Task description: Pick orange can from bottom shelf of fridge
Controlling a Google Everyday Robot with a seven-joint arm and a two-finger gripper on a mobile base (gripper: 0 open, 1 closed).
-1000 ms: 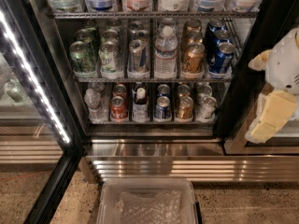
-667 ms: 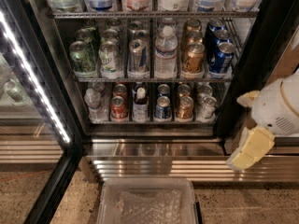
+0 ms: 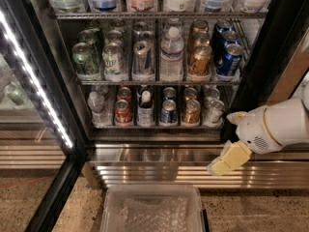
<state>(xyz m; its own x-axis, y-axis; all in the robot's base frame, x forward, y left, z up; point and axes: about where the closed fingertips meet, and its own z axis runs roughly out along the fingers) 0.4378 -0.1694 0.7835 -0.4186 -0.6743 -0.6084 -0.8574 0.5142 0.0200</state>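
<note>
The fridge stands open in front of me. On its bottom shelf an amber-orange can stands in the front row, right of centre, with a second one like it behind. A blue can is to its left and a silver can to its right. My gripper is at the right, outside the fridge, lower than the shelf and in front of the steel base. It is open and empty, with one pale yellow finger pointing down-left.
A red can, a dark bottle and a small water bottle share the bottom shelf. The shelf above holds more cans, one amber. The glass door with its LED strip is at left. A clear plastic bin lies on the floor.
My arm and gripper have moved down and to the left, from beside the middle shelf to in front of the fridge's base grille. The cans have not moved.
</note>
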